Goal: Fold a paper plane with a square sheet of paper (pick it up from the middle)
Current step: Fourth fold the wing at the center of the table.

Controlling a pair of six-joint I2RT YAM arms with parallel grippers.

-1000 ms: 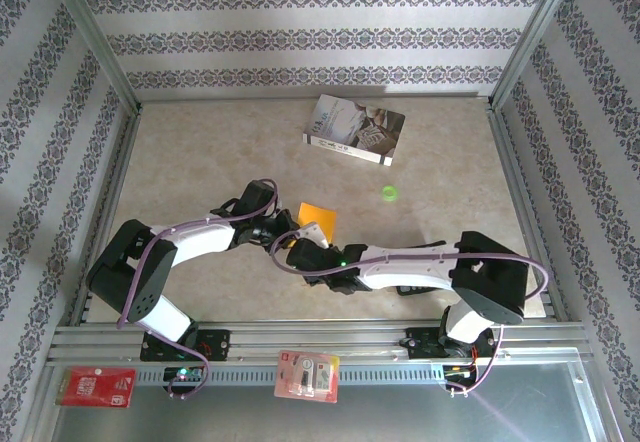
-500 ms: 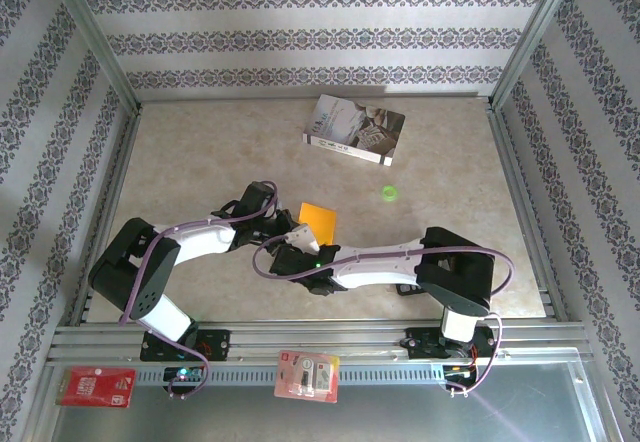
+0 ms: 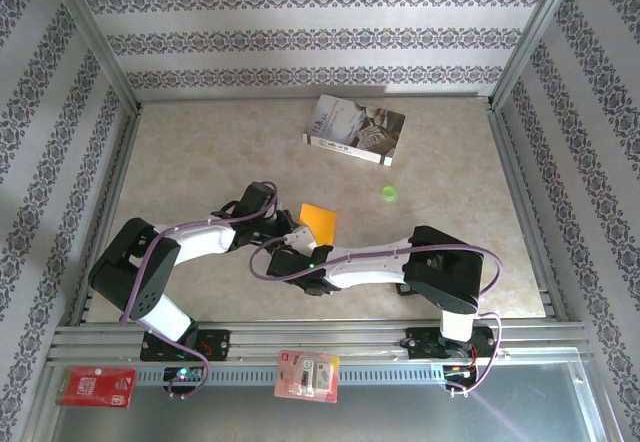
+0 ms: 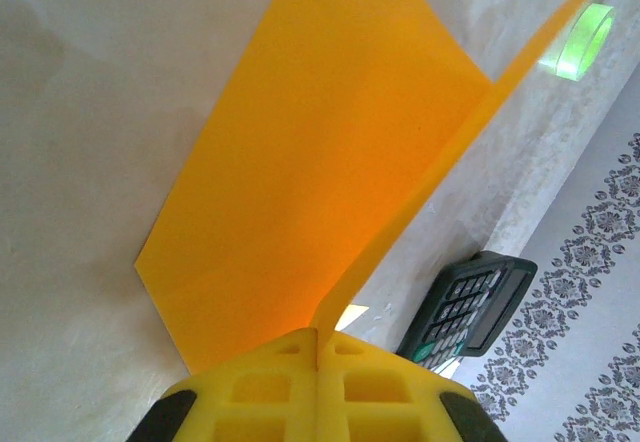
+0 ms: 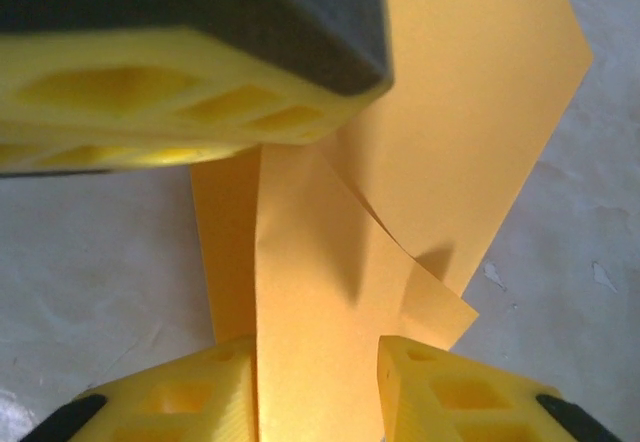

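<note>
Left gripper (image 4: 318,350): I read the yellow fingers as pressed together on the near edge of the square sheet of paper (image 4: 300,162). The sheet is bent along a crease, with one flap lying flat on the table (image 4: 70,112) and the other rising from the pinch. Right gripper (image 5: 318,387): fingers apart with a layer of the sheet in the gap, just beside the left one, at mid-table in front of both arm bases. I note a calculator (image 4: 468,307) and a green ring (image 4: 580,40) beyond the sheet, and a grey-white book (image 3: 355,129) well apart toward the far wall.
</note>
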